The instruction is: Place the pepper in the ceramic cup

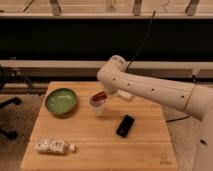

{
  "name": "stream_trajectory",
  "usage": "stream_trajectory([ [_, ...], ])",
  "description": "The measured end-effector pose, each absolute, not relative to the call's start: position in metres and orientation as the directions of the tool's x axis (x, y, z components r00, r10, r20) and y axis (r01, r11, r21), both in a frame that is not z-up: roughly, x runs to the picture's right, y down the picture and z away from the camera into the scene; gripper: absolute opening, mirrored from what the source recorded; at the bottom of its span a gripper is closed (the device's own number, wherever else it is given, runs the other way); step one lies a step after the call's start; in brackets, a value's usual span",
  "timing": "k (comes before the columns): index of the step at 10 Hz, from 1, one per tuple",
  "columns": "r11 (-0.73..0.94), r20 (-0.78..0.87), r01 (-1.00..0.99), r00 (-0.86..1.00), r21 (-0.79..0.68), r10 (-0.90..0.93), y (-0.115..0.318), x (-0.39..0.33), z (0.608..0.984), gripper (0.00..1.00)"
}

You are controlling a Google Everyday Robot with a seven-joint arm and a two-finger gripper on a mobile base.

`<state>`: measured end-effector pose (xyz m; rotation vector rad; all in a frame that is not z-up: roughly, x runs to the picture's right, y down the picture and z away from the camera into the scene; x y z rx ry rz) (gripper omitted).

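Observation:
The pale ceramic cup (97,106) stands upright near the middle of the wooden table (95,145). The dark red pepper (100,96) lies across the cup's rim, at its top. My gripper (107,93) is right above the cup at the end of the white arm (150,90), close to the pepper. I cannot tell if the pepper is still held.
A wide green bowl (61,100) sits left of the cup. A black phone-like slab (125,125) lies to the cup's right front. A white crumpled packet (52,146) lies at the front left. A railing and dark wall run behind the table.

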<state>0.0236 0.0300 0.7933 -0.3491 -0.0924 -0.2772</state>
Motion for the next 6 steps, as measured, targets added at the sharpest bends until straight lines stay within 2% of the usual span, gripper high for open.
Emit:
stream_trajectory([
  [3, 0.904, 0.127, 0.305, 0.952, -0.300, -0.279, 0.0294, 0.0205, 0.7880, 0.52],
  [4, 0.904, 0.125, 0.313, 0.949, -0.291, -0.289, 0.0292, 0.0186, 0.7852, 0.65],
  [6, 0.904, 0.123, 0.319, 0.947, -0.286, -0.295, 0.0287, 0.0176, 0.7833, 0.78],
])
